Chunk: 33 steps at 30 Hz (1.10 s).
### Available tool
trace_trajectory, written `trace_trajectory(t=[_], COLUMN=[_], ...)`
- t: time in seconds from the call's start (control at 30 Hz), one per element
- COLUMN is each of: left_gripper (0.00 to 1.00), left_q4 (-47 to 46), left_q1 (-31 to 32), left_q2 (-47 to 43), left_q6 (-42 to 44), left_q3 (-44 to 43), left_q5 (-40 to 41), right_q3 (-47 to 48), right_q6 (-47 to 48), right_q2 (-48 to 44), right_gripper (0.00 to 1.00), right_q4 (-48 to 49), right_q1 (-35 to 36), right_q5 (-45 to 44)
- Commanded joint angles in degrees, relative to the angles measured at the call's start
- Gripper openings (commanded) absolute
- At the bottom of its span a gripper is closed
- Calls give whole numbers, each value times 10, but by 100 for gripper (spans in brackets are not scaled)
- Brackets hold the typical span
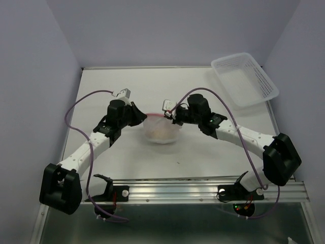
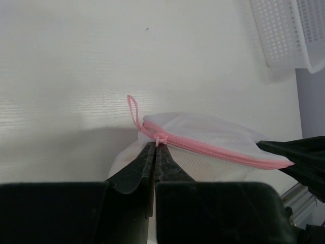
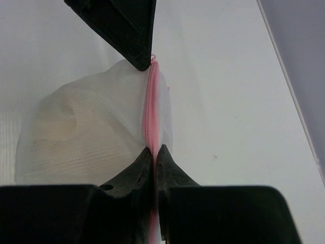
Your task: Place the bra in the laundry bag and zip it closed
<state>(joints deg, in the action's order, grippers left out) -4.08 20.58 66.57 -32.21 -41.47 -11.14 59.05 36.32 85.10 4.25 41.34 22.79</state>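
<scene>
The left gripper [image 2: 154, 147] has its jaws pressed together, pinching the small pink zipper pull at the pink rim [image 2: 218, 151] of the laundry bag [image 1: 161, 131]. A thin pink loop [image 2: 133, 109] stands up from the rim right beside that grip.

The right gripper [image 3: 154, 151] is also clamped tight, its two fingertips meeting on the same pink rim at the opposite side of the bag. The two grippers face each other across the bag, tip towards tip. The rim stretches between them as one straight pink line, and along that stretch the zipper looks closed.

Below the rim, the white mesh of the bag bulges out rounded and sags down to the tabletop [image 1: 127, 81]. The bra [image 3: 61, 134] is inside the bag and shows through the mesh as a soft peach patch on one side of the zipper line. Its shape cannot be made out.

The bag sits near the middle of the tabletop, about halfway between the left and right edges, with both arms bent inward to reach it. A white slotted plastic basket [image 1: 244, 79] lies at the far right corner of the tabletop, well apart from the bag and both grippers.
</scene>
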Motion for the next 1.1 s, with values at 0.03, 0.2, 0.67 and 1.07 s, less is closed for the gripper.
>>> trace_trajectory(t=[0.03,0.2,0.67,1.07], left_gripper=[0,0,0,0], left_q4=[-49,-73,-38,30], left_q1=[-34,-35,78,112], left_q2=[16,28,-57,-30], left_q6=[9,-3,-40,-96], left_q3=[44,57,-21,-73], left_q5=[39,14,62,140], right_q3=[-33,-60,-3,48], right_q6=[-12,-17,-102,-122], right_q2=[-77,-108,-66,-24], right_gripper=[1,3,80,80], right_q4=[80,100,69,24], right_q1=[-9,-9,-9,-4], right_q5=[20,13,49,57])
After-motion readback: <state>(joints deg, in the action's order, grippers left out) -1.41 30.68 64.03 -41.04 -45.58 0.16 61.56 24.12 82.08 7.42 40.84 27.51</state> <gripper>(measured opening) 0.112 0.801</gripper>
